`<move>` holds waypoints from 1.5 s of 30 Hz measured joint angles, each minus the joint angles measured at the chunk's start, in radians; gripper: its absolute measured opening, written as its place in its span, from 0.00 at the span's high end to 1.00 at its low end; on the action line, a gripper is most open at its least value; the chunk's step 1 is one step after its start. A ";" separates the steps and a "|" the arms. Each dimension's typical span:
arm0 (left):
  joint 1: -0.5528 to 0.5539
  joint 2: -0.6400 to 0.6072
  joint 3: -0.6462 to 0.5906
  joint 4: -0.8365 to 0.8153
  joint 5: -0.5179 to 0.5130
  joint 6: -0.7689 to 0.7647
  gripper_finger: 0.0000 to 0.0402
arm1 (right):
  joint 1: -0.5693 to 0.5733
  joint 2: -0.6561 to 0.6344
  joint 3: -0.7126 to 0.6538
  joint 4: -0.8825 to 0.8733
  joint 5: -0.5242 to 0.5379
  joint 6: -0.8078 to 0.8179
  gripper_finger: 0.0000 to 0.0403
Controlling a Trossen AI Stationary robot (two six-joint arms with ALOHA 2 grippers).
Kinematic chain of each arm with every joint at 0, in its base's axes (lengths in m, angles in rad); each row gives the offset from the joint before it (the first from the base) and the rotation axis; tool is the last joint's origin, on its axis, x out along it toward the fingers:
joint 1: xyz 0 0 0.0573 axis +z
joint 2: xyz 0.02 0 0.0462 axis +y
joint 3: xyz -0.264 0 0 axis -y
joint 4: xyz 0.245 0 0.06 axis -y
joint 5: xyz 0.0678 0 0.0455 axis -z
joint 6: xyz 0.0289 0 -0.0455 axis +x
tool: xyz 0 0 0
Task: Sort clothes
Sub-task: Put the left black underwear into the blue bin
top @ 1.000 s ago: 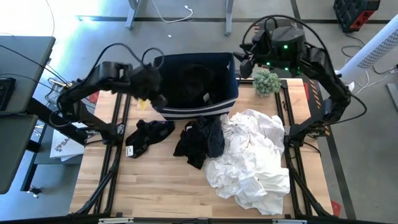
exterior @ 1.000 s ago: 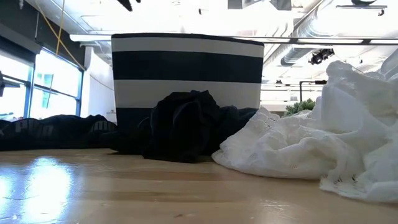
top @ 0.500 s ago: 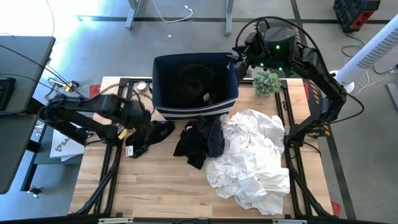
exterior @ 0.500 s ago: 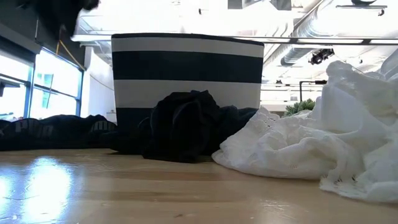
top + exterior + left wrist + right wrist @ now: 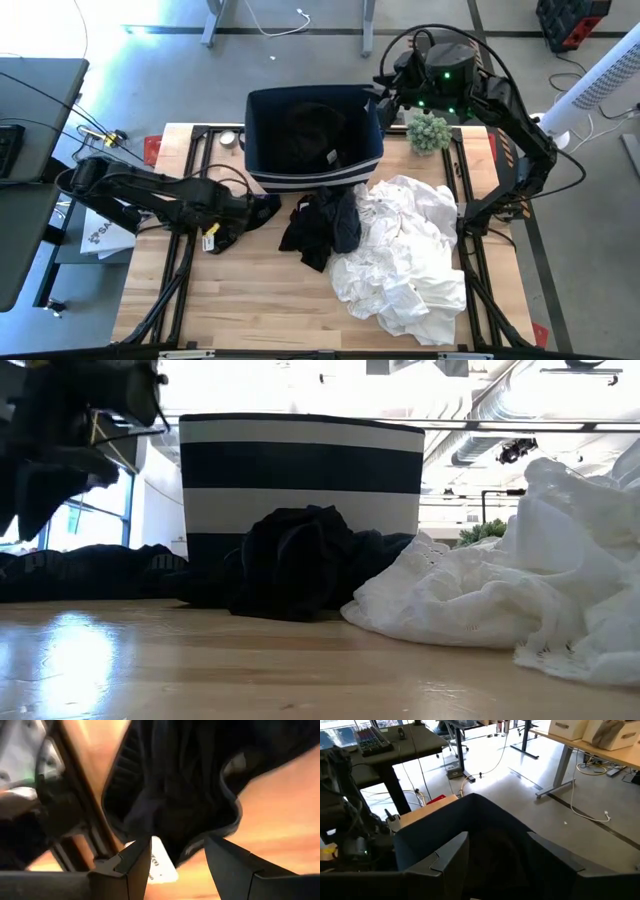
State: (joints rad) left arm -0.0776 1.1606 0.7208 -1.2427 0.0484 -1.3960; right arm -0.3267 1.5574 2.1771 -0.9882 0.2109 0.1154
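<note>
The left gripper (image 5: 172, 865) hangs low over the small black garment (image 5: 242, 215) lying near the left edge of the wooden bench (image 5: 260, 310), its fingers spread with the dark cloth showing in the gap between them and nothing clamped. A white label (image 5: 161, 864) on that garment sits just beside one finger. The likeliest slip from here is a shallow pinch: if the fingers close on only a loose fold or the label, the cloth could slide out on the lift. The garment also lies against the dark frame rail (image 5: 190, 235) along that edge, so a descent too far to that side could strike metal instead of fabric.

The left arm reaches in low and nearly flat from the bench's left edge, forearm stretched toward the middle. The right gripper (image 5: 495, 865) is held high above the far rim of the navy fabric bin with white stripes (image 5: 315, 140), fingers apart and empty, waiting.

Other clothes remain unsorted: a crumpled pile of black and dark navy garments (image 5: 322, 228) just in front of the bin, and a large heap of white garments (image 5: 410, 255) touching it, spread toward the bench's right edge. Something dark already lies inside the bin.
</note>
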 joint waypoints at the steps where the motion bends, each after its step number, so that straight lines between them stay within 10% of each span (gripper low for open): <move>1: 0.001 0.007 -0.003 0.019 -0.016 0.006 0.56 | 0.000 0.000 0.000 -0.001 -0.001 0.000 0.52; 14: 0.024 0.112 -0.197 0.371 0.046 0.069 0.58 | 0.000 -0.001 0.000 0.009 -0.022 0.034 0.52; 22: 0.039 0.090 -0.199 0.447 0.146 0.190 0.95 | 0.000 -0.001 0.000 0.009 -0.026 0.034 0.52; 33: -0.029 -0.184 0.296 0.371 0.383 0.309 0.98 | 0.000 -0.001 0.000 0.010 -0.027 0.011 0.52; 45: 0.127 -0.089 0.777 1.033 0.092 0.687 0.99 | 0.000 -0.002 0.000 0.117 -0.020 -0.007 0.52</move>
State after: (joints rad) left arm 0.0491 1.0715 1.4976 -0.2092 0.1399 -0.7093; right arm -0.3267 1.5549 2.1773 -0.8712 0.1909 0.1087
